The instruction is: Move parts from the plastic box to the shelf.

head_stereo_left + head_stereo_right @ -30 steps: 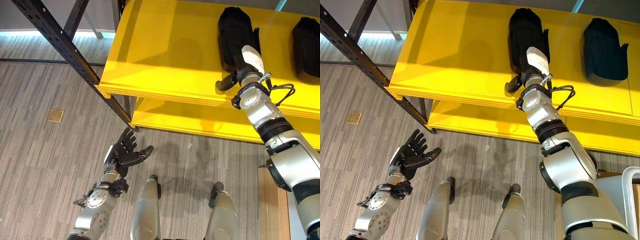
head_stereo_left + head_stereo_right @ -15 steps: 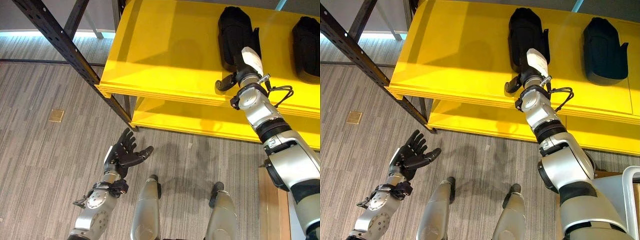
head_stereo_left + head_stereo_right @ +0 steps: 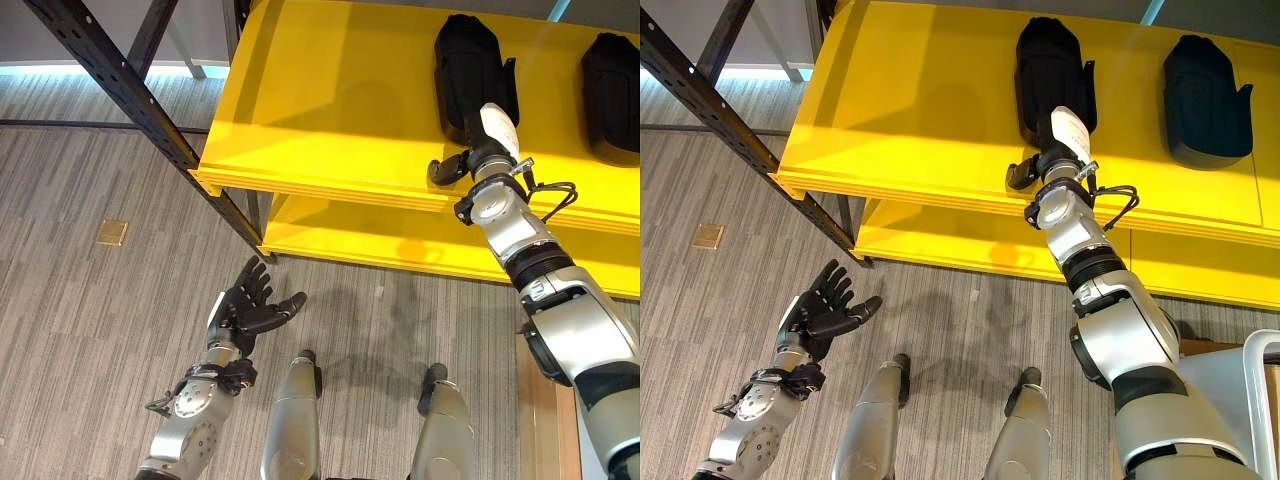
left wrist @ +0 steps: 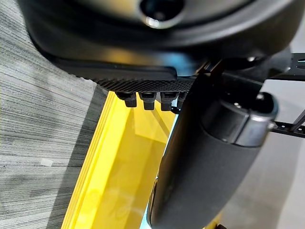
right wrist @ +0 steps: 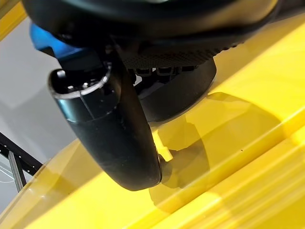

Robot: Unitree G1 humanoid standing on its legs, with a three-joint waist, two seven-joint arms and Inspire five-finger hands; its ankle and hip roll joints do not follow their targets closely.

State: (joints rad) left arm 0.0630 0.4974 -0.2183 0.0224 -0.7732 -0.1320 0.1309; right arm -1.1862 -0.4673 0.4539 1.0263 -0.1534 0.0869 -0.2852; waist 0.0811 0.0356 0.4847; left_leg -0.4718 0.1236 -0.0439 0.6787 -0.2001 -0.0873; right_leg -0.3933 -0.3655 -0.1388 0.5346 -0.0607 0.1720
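Note:
Two black moulded parts lie on the top yellow shelf [image 3: 330, 100]: one [image 3: 470, 60] near the middle and one [image 3: 610, 85] at the far right. My right hand [image 3: 487, 140] reaches up to the near end of the middle part. Its fingers lie straight against that part [image 5: 188, 93], and its thumb [image 5: 114, 133] sticks out to the side over the shelf's front edge, holding nothing. My left hand [image 3: 245, 310] hangs low over the floor, open with spread fingers and nothing in it.
A lower yellow shelf [image 3: 380, 240] sits under the top one. A black perforated rack post [image 3: 130, 90] slants down to the shelf's left corner. A brass plate [image 3: 112, 231] is set in the grey floor. A pale-rimmed container [image 3: 1255, 400] shows at the lower right.
My right hand has shifted slightly left along the shelf's front edge, staying at the middle part. The left hand has not moved.

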